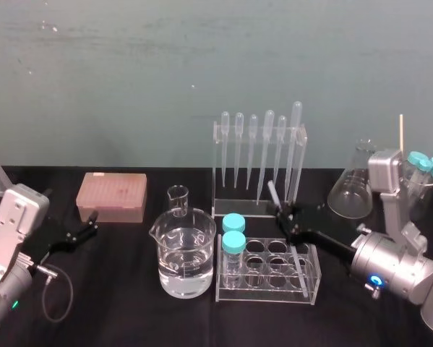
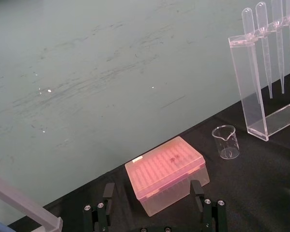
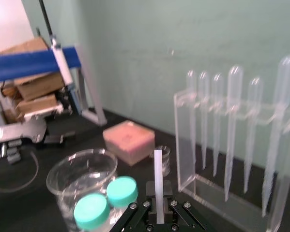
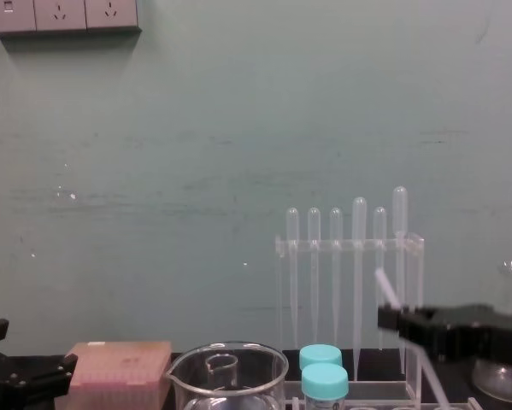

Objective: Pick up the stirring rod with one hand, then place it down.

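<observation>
Right hand: black angular two-fingered right hand, raised over the table's centre-right; its arm comes in from 4 o'clock.
Right hand state: fingers pressed together on the rod, pinching it partway along.
Stirring rod: thin, straight, translucent white stirring rod, held in the right hand. In the head view it is tilted, upper end toward 11 o'clock and lower end toward 5 o'clock.
Rod lower part: crosses the right end of the tube rack; cannot tell whether it touches.
Tube rack: clear plastic tube rack with round wells, at 6 o'clock of the right hand. Two teal-capped clear vials stand at its 9 o'clock end.
Pipette rack: tall clear acrylic pipette rack holding six bulb-topped pipettes, at 12 o'clock of the right hand, near it.
Flask: clear glass conical flask, at 2 o'clock of the right hand.
Large beaker: glass large beaker part-filled with clear liquid, at 9 o'clock of the tube rack.
Small beaker: empty glass small beaker, just behind the large one.
Tip box: pink lidded tip box, at 10 o'clock of the large beaker.
Left hand: black left hand, idle at 9 o'clock of the table, fingers spread with nothing between them, near the tip box.
Table: black table.
</observation>
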